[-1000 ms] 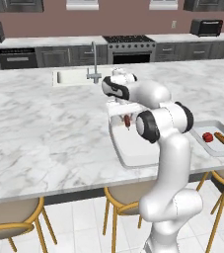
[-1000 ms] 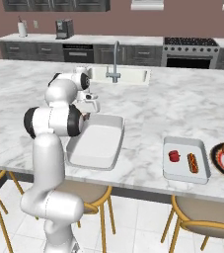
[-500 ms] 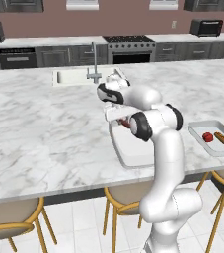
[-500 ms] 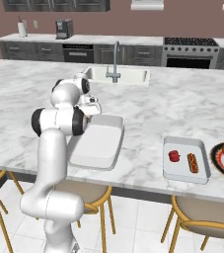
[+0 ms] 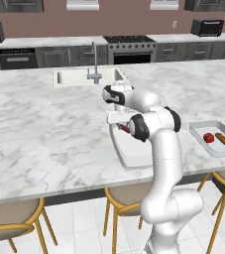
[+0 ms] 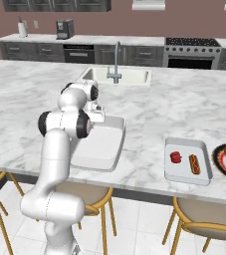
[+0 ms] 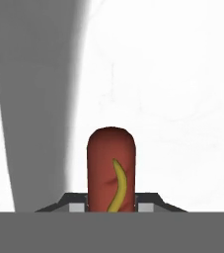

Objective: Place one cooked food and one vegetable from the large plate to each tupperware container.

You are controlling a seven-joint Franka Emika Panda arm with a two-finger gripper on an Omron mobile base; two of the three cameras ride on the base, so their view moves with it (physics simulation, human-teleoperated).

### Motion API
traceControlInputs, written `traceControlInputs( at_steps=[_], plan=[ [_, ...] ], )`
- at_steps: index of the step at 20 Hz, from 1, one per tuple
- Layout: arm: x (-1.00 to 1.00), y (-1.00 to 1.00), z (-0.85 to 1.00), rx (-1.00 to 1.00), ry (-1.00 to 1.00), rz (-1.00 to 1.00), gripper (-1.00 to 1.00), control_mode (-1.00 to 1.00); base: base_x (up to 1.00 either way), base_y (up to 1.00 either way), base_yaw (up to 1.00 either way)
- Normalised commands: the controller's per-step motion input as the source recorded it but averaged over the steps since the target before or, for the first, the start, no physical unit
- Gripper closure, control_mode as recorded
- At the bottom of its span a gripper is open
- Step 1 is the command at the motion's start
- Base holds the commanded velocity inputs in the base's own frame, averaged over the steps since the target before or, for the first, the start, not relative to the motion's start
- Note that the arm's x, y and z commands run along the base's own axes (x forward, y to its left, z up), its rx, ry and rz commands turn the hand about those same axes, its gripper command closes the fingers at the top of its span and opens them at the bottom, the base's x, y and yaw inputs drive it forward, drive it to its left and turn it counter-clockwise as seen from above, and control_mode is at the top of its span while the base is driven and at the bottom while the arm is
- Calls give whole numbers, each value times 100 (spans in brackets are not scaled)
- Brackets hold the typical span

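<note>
Hand view: rounded reddish hot dog, yellow squiggle, between closed jaws.

hot dog: red-brown, yellow squiggle | near tupperware container: pale grey-white | far tupperware container: pale grey-white, holding a red item and an orange-red sausage | large plate: black rim, red-orange ring | counter: white marble, grey veins | stools: tan seats, gold frames | wall: dusky mauve
</note>
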Motion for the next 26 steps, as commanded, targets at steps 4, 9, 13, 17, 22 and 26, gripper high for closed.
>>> traceControlInputs(
  at_steps=[4, 9, 13, 17, 22, 26],
  plan=[
    [19, -4, -20, 0, 0, -1, 100, -100, 0, 0, 0],
    [15, -7, -28, 0, 0, -1, 100, -100, 0, 0, 0],
    [0, -5, -28, 0, 0, -1, 100, -100, 0, 0, 0],
    [0, 0, -28, 0, 0, 0, 100, -100, 0, 0, 0],
    [-27, -21, -30, 1, 0, -6, 100, -100, 0, 0, 0],
    [-43, -7, -29, 2, 0, -10, -100, -100, 0, 0, 0]
  ],
)
